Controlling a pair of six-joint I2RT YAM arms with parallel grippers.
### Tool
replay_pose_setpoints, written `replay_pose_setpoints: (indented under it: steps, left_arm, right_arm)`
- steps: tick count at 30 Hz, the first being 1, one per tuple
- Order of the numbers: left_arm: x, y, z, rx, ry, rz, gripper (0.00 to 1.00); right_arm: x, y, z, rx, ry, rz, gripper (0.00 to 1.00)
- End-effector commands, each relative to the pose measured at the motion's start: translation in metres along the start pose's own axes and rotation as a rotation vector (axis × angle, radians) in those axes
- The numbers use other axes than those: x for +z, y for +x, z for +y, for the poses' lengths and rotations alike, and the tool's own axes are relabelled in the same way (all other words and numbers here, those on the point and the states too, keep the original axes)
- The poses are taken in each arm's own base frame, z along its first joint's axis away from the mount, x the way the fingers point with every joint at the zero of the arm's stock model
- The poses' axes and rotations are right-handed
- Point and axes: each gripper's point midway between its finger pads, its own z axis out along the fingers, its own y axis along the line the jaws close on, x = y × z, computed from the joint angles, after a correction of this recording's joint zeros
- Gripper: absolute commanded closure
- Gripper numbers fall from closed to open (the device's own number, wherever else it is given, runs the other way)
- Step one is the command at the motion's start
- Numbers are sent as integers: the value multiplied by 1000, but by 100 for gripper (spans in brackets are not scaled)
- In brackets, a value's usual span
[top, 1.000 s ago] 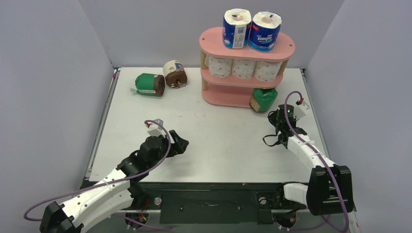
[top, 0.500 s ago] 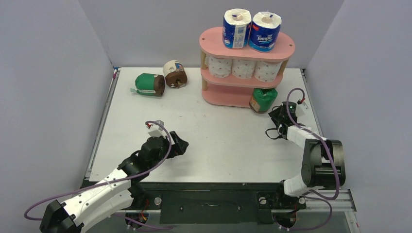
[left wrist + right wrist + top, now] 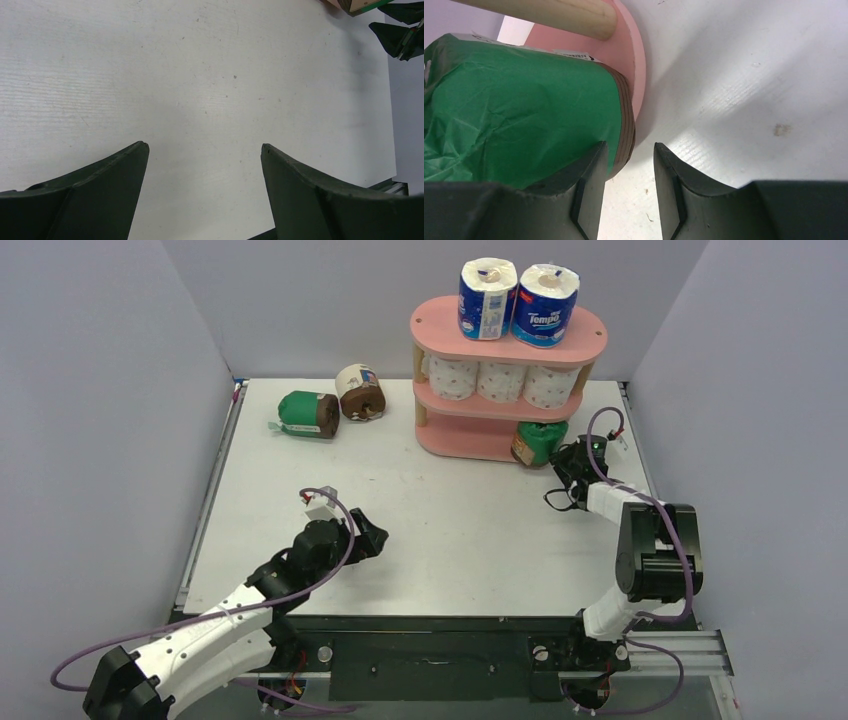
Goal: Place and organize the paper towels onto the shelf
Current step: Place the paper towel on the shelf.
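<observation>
Green-wrapped roll [image 3: 524,120] at right end of shelf [image 3: 450,438] bottom tier.
Right pincer [image 3: 629,147] narrowly parted, empty, one finger [image 3: 591,170] against roll; left pincer [image 3: 204,146] wide apart, empty, over worktop [image 3: 200,75] well apart from shelf.

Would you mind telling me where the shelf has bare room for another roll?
The bottom tier is bare from its left end to the green-wrapped roll at its right end, where the right gripper crowds in. The top tier is free at its left end, beside the two blue-white rolls. The middle tier is full: three white rolls.
</observation>
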Motion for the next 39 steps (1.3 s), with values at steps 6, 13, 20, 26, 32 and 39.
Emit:
replay_pose_setpoints:
  steps: [6, 13, 20, 26, 32, 39]
  left_arm:
    - [3, -12, -8, -18, 17, -47, 19]
    - [6, -12, -7, -13, 5, -43, 19]
    - [8, -11, -6, -13, -1, -38, 19]
    - [9, -11, -7, -16, 8, -39, 19]
    - [8, -9, -8, -19, 23, -32, 19]
    - [3, -13, -8, -19, 32, -46, 19]
  right_arm:
    - [11, -17, 41, 36, -101, -47, 64]
    - [20, -18, 53, 55, -133, -36, 64]
    - [23, -21, 60, 56, -150, -36, 64]
    - [5, -20, 52, 49, -148, -44, 64]
    - [-20, 11, 50, 9, -179, -3, 63]
    - [-25, 37, 65, -30, -206, 34, 58]
